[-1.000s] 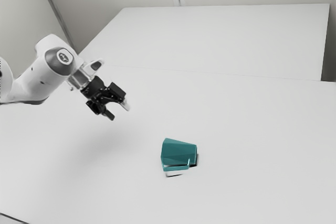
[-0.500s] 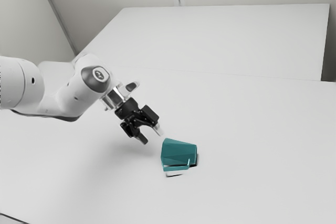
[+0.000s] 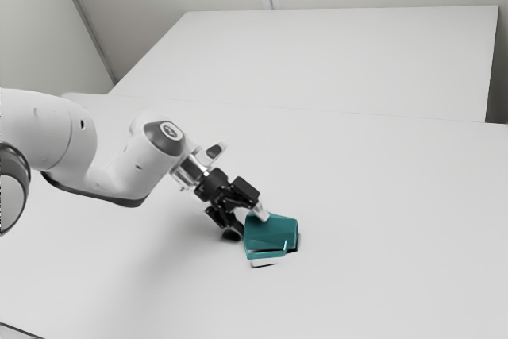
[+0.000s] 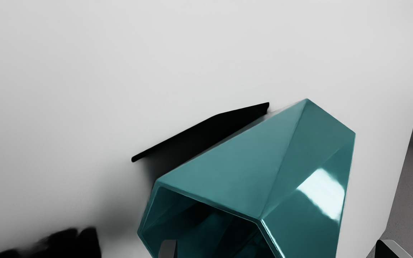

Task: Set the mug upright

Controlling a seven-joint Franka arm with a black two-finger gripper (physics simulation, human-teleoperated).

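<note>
Gripper (image 3: pixel 247 224) open at side-lying mug's (image 3: pixel 272 233) rim (image 4: pixel 208 202), exterior view's left; best pinch it squarely before tipping mug up.

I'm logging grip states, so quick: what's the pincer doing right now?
Pincer: open, holding nothing; its fingers stand wide apart near the mouth of the mug, which lies on its side.

Mug (image 3: pixel 274 233) lies on table (image 3: pixel 381 212), pincer (image 3: pixel 248 225) seemingly at its mouth.
</note>
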